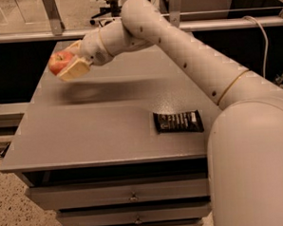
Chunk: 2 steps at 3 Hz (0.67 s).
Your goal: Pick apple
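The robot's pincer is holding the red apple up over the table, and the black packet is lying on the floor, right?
Not quite. The pincer does hold the apple up over the table. But the black packet lies on the table, near its front right, not on the floor. The camera view shows it.

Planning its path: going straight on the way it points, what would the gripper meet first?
Probably nothing: the gripper, shut on the apple above the table near its far corner, points out past the edge, where the way looks free; depth is unclear.
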Available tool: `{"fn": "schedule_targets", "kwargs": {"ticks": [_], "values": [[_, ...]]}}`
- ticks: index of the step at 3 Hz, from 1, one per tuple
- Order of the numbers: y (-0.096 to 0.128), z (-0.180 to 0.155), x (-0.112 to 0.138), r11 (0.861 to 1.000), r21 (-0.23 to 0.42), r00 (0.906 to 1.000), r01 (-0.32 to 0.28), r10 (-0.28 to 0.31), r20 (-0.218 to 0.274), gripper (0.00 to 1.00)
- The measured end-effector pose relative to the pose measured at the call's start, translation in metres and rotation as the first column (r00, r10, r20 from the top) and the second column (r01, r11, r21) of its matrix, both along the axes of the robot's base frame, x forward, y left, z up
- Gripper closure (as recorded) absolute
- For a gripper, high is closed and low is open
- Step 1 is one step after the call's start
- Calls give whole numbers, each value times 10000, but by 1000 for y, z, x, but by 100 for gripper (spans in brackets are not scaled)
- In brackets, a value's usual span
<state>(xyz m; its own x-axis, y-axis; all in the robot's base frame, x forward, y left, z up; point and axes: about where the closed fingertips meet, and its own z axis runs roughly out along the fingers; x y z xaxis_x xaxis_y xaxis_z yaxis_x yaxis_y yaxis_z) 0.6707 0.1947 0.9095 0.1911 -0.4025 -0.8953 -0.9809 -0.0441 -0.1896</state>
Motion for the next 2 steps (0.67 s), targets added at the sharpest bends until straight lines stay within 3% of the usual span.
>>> {"fn": "schedule_targets", "kwargs": {"ticks": [1, 2], "values": [[-35, 35, 16, 9980, 608, 9964, 182, -231, 815, 100], [-35, 35, 16, 9980, 608, 9964, 178, -228, 813, 100]]}}
